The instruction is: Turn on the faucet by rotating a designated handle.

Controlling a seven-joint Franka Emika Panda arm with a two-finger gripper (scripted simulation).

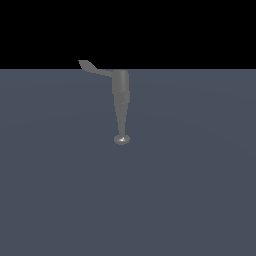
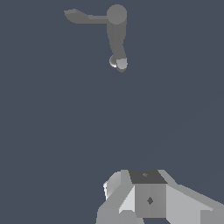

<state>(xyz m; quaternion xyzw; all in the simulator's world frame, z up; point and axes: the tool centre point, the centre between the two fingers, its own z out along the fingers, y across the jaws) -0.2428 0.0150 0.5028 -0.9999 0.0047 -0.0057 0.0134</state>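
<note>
The faucet (image 1: pixel 121 100) is a dull-grey fixture standing on the grey floor. Its cylindrical body tapers to a narrow stem with a shiny round end (image 1: pixel 121 139). The handle (image 1: pixel 92 67) is a thin bent lever with a flattened tip, and it projects from the body toward the exterior view's left. The wrist view shows the faucet (image 2: pixel 116 35) and handle (image 2: pixel 81 17) from above, some way off. Only part of my white-grey gripper (image 2: pixel 148 197) shows at the picture's edge, well apart from the faucet. Its fingertips are not clear. The gripper is out of the exterior view.
A flat dark grey floor (image 1: pixel 190 190) surrounds the faucet, with a black background beyond its far edge. Nothing else shows.
</note>
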